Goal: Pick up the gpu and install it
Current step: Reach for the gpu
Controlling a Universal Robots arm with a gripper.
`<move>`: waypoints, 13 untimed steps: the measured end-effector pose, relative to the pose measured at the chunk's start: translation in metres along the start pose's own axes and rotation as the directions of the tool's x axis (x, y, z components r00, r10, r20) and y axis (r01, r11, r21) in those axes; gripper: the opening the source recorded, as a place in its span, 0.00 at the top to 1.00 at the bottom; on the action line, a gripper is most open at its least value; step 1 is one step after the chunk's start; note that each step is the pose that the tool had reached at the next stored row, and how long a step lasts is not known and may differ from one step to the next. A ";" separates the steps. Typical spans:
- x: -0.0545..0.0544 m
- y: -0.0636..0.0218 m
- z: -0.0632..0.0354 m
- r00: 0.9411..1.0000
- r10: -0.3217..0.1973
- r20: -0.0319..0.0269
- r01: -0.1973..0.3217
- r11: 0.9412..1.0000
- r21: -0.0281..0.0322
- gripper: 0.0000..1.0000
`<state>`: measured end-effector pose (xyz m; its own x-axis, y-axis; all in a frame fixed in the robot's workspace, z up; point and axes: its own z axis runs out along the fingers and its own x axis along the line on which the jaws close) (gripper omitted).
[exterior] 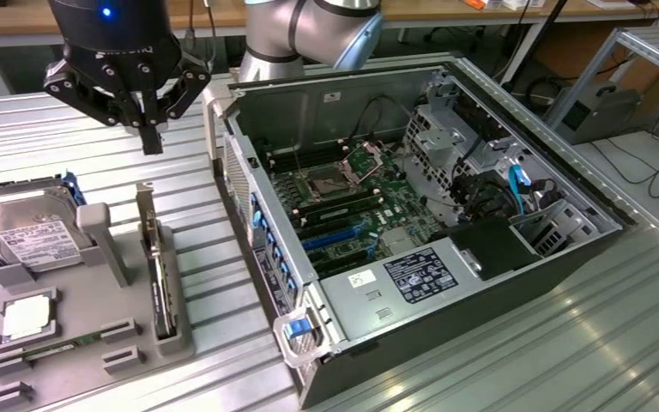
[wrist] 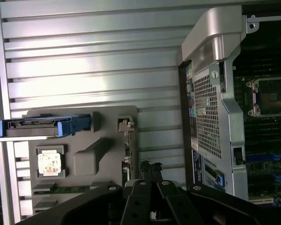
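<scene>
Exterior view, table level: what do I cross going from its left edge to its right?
hard drive in the grey holder → gpu standing on edge in the same holder → open computer case

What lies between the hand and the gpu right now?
Only bare ribbed table, as the exterior view shows. The hand hovers beyond one end of the gray tray, where the gpu stands on edge.
</scene>
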<state>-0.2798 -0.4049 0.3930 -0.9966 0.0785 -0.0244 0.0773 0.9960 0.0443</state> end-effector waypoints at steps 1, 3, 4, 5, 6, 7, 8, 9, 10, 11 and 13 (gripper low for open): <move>0.000 -0.0012 0.0000 1.000 0.000 0.000 0.000 1.000 0.000 0.89; 0.001 -0.0033 -0.0002 1.000 0.000 0.000 0.000 1.000 0.000 0.89; 0.001 -0.0041 -0.0002 1.000 0.000 0.000 0.000 1.000 0.000 0.89; 0.001 -0.0051 -0.0002 1.000 0.000 0.000 0.000 1.000 0.000 0.89; 0.001 -0.0064 -0.0003 1.000 0.000 0.000 0.000 1.000 0.000 0.89; 0.002 -0.0074 -0.0004 1.000 0.000 0.000 0.000 1.000 0.000 0.89; 0.002 -0.0089 -0.0004 1.000 0.000 0.000 0.000 1.000 0.000 0.89; 0.002 -0.0097 -0.0005 1.000 0.000 0.000 0.000 1.000 0.000 0.89; 0.003 -0.0106 -0.0005 1.000 0.000 0.000 0.000 1.000 0.000 0.89; 0.004 -0.0112 -0.0006 1.000 0.000 0.000 0.000 1.000 0.000 0.89; 0.009 -0.0129 -0.0008 1.000 0.000 0.000 0.000 1.000 0.000 0.89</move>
<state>-0.2901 -0.4170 0.3930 -0.9966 0.0785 -0.0245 0.0774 0.9960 0.0443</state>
